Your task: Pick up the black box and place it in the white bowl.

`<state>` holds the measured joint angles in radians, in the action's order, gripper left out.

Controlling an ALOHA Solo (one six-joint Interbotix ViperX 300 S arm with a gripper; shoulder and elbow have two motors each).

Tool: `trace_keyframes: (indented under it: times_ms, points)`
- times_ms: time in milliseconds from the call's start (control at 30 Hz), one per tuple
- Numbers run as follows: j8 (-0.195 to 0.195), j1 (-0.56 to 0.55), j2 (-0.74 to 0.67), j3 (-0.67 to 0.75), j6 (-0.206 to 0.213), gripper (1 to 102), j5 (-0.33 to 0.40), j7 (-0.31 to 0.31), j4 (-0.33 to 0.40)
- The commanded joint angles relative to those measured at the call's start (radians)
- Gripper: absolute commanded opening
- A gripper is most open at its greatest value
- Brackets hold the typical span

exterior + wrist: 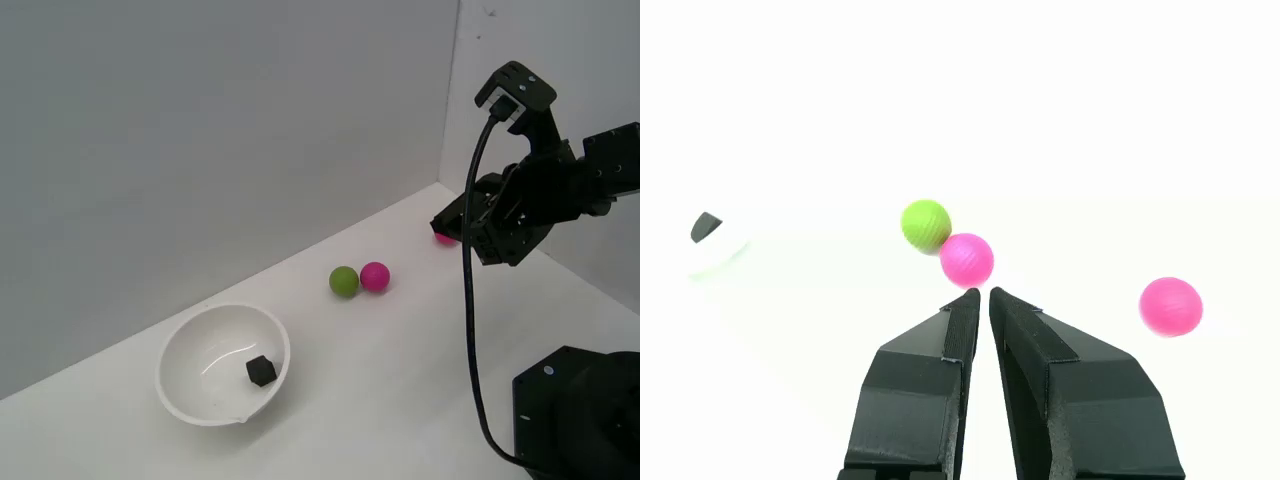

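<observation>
The black box (pixel 261 370) is a tiny matte cube that lies inside the white bowl (pixel 196 345), on its inner slope. The bowl stands on the white table at the exterior view's left. In the wrist view the bowl (pixel 718 258) is washed out and the box (pixel 706 227) shows as a dark spot in it. My gripper (pixel 445 224) hangs above the table at the exterior view's right, far from the bowl. In the wrist view the gripper (pixel 984 292) has its fingers together with nothing between them.
A green ball (pixel 343 281) and a pink ball (pixel 375 275) touch each other mid-table between bowl and gripper. A second pink ball (pixel 443 239) lies under the gripper near the back wall. The black robot base (pixel 580 410) stands at the exterior view's lower right.
</observation>
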<state>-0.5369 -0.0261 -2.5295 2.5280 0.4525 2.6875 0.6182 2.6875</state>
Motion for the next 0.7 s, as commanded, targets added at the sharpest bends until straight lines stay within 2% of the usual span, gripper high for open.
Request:
trace_keyframes:
  times_ms: [0,400,667]
  points:
    - [-0.008,-0.005,-0.034,0.034,0.017,3,0.014,-0.005,0.014]
    - [-0.005,0.035,-0.224,0.227,0.025,3,0.069,-0.051,0.071]
    - [-0.005,0.051,-0.235,0.236,0.023,3,0.069,-0.046,0.071]
